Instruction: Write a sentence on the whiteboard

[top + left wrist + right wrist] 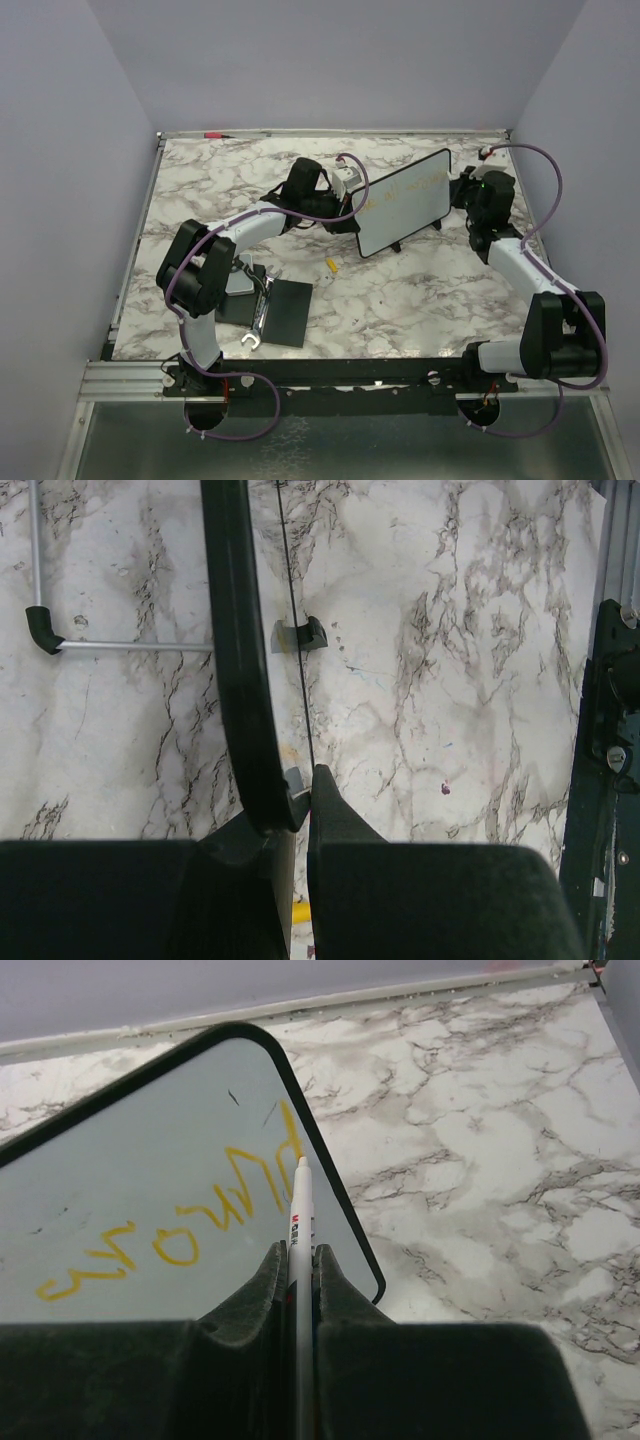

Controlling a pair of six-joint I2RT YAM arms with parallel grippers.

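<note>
The whiteboard (405,203) stands tilted on its prop stand at the back middle of the table. Faint yellow lettering (408,188) runs across it. My left gripper (350,196) is shut on the board's left edge; in the left wrist view the black frame (235,650) runs edge-on into my gripper (303,798). My right gripper (300,1255) is shut on a white marker (300,1210). Its tip rests on the board (130,1190) near the right rim, by the end of the yellow lettering (180,1240). In the top view the right gripper (466,196) is at the board's right edge.
A yellow marker cap (331,265) lies on the marble table (400,300) in front of the board. A flat black square pad (283,310) and a wrench (254,328) lie at the front left. A raised rail (330,131) borders the back edge.
</note>
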